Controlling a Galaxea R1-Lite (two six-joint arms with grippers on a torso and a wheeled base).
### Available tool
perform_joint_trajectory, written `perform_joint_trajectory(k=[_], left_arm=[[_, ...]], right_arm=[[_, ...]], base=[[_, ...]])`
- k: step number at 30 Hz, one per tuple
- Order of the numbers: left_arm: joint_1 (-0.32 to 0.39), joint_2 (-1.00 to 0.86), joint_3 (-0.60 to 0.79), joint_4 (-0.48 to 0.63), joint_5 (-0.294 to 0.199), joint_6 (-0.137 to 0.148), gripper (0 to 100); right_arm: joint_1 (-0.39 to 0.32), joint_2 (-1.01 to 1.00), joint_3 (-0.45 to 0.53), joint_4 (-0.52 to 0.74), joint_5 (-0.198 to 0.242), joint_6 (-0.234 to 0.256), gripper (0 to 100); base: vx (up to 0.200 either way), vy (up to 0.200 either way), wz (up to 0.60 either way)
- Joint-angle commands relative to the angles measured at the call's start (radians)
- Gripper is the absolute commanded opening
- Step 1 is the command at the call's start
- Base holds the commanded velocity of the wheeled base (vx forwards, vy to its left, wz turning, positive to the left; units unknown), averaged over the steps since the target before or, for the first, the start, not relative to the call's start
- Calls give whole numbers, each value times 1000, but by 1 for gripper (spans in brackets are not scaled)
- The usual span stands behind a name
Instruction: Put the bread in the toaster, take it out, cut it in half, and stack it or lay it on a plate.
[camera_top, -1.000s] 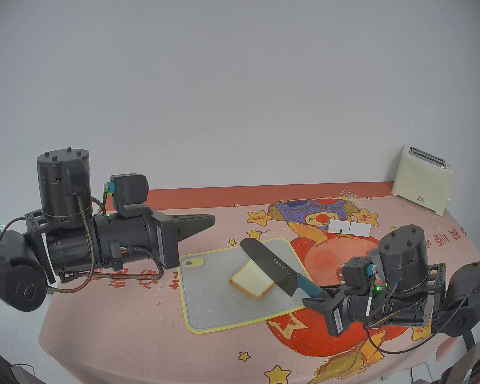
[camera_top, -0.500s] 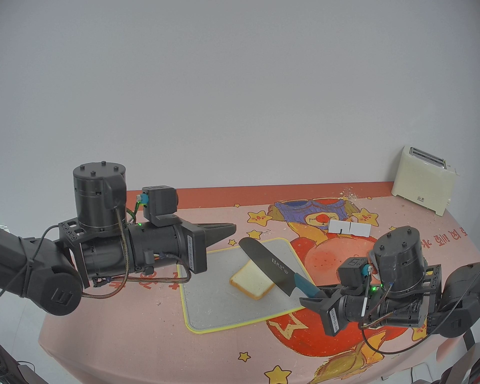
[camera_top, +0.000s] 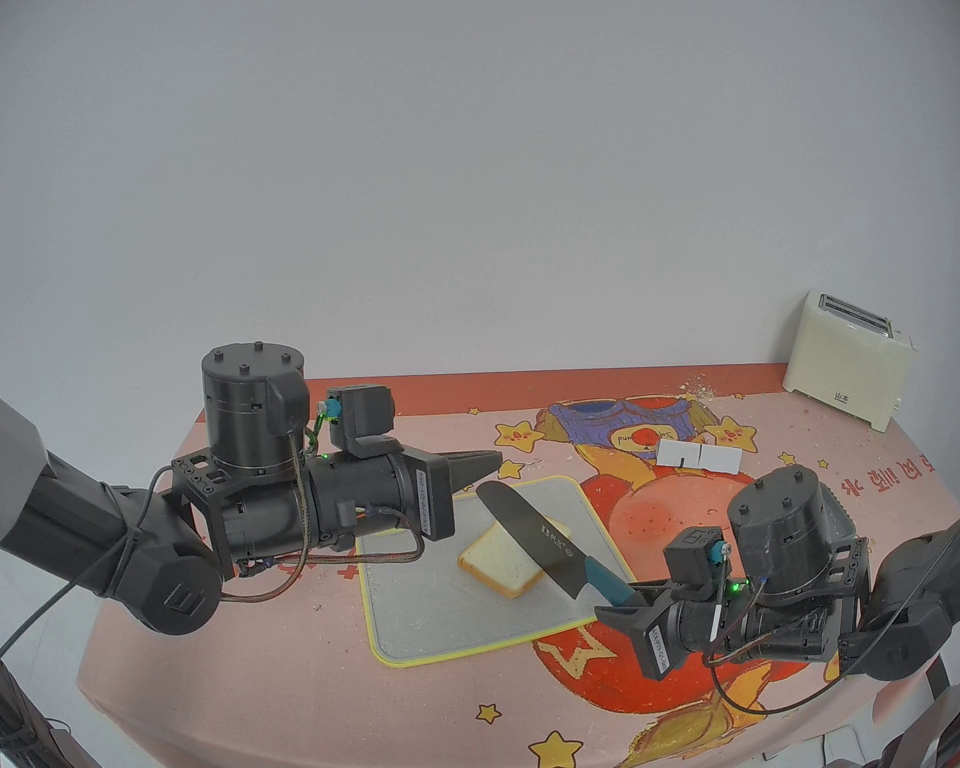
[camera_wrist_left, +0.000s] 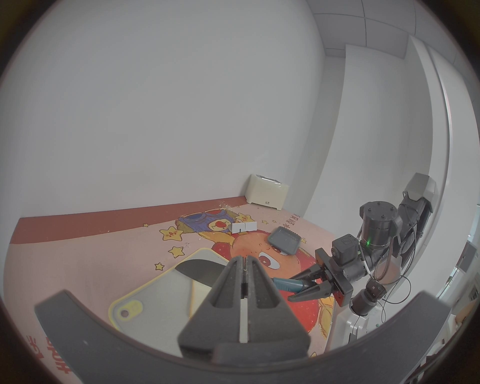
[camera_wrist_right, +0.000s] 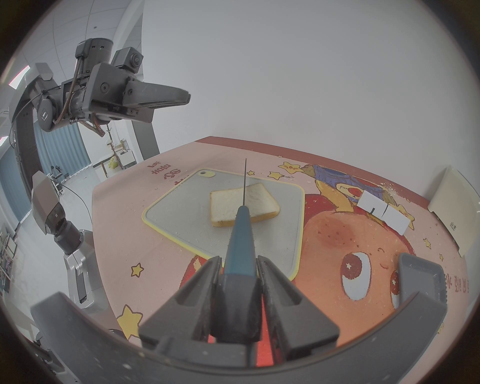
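Gripping knife (camera_top: 545, 535) – right claw (camera_top: 620, 602), over bread (camera_top: 498, 562) on board (camera_top: 430, 600); left claw (camera_top: 490, 462) closed, empty.

Left pincer (camera_top: 488, 462) hangs level, seemingly closed; right pincer (camera_top: 622, 603) clamps the knife (camera_top: 530, 532) handle, arm low.

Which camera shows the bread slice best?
Right wrist view: the bread is almost fully visible, only the knife edge-on across it. The head view has the knife covering part; the left wrist view hides most behind its claw.

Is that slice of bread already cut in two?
No, the bread lies in one whole piece on the cutting board.
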Motion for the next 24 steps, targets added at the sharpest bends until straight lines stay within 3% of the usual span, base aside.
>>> perform_joint_trajectory(k=[1, 24], left_arm=[[0, 9, -14, 0, 16, -2, 0], [11, 261, -227, -4, 29, -2, 0]], right_arm=[[10, 8, -18, 0, -9, 1, 0], [19, 36, -13, 0, -9, 2, 0]], base=[[0, 0, 0], [0, 0, 0]])
